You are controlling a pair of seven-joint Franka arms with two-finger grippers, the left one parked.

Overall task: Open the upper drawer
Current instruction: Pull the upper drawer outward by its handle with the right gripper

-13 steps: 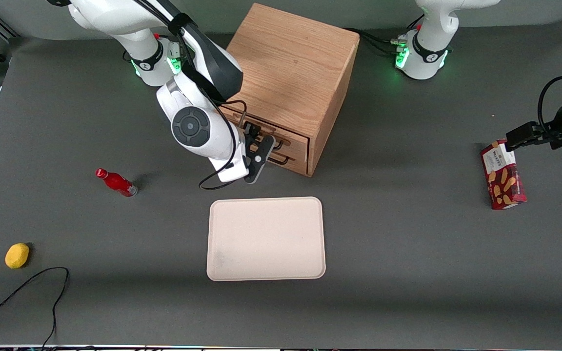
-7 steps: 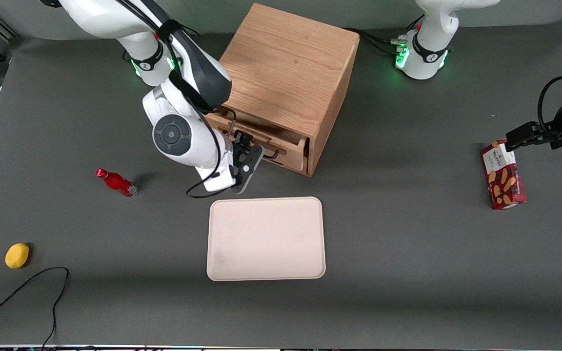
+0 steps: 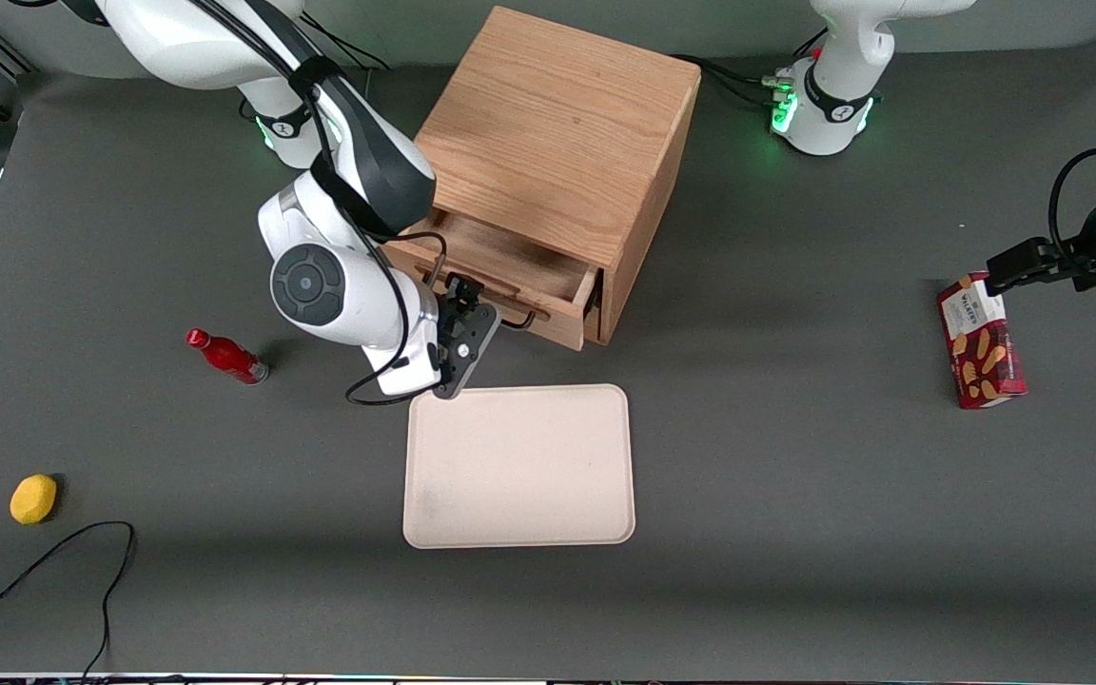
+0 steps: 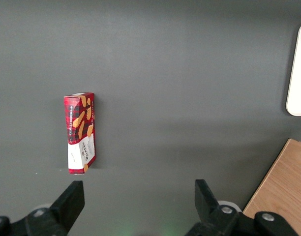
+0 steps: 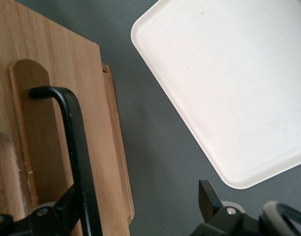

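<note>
Dark grey matte counter (image 3: 795, 523), filling nearly the whole front view, with a pale grey wall (image 3: 748, 24) along its edge farthest from the camera.

Boxy oak cabinet (image 3: 557, 133) standing on the counter close to that wall, roughly midway along the table. Upper drawer (image 3: 500, 271) part-way out of the cabinet toward the front camera, its shallow wooden inside bare to view. Thin black wire handle (image 3: 518, 322) on the drawer front.

Gripper (image 3: 460, 295) right at the drawer front, at the working arm's end of it and well above the counter. In the wrist view, gripper (image 5: 138, 189) spread, fingers well apart, the handle (image 5: 74, 142) running down close against one finger; not clamped on anything. Whether the finger truly touches the wire, hard to say.

Cream tray (image 3: 519, 466) lying flat on the counter, nearer the front camera than the cabinet, one corner beneath the gripper's body. Same tray (image 5: 229, 88) visible in the wrist view.

Toward the working arm's end: small red bottle (image 3: 226, 355) on its side, and nearer the camera a yellow rounded thing (image 3: 33, 499) beside a loose black cable (image 3: 53, 561).

Toward the parked arm's end: red biscuit box (image 3: 981, 352) lying flat, well apart from everything else, also seen in the left wrist view (image 4: 80, 132).
</note>
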